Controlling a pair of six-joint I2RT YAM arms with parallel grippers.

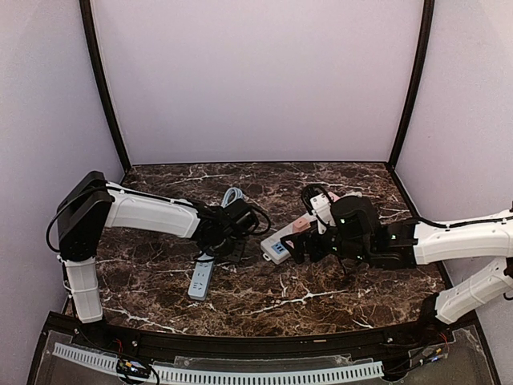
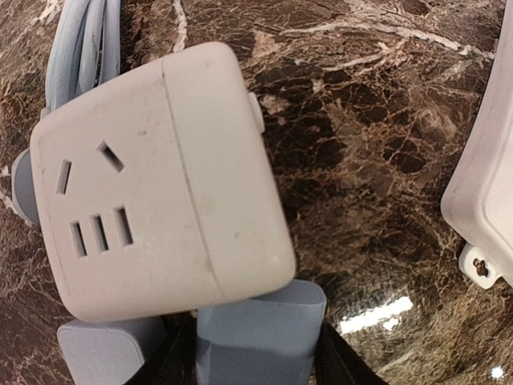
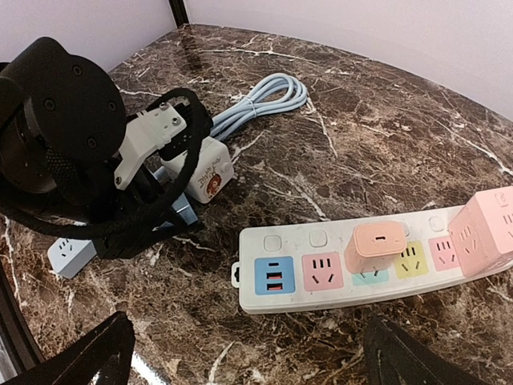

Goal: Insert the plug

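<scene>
At left tool [image 1: 212, 250], white cubic plug [image 2: 160, 184]

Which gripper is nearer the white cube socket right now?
Left. The left gripper sits right at the white cube socket, its fingers around the blue-grey block beside it. The right gripper hangs open off to the side, over the table by the power strip.

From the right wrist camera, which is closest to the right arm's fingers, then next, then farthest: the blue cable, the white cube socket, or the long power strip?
1. The power strip, just ahead, low in view.
2. The white cube socket, farther off, upper left.
3. The blue cable, farthest back, coiled.
</scene>
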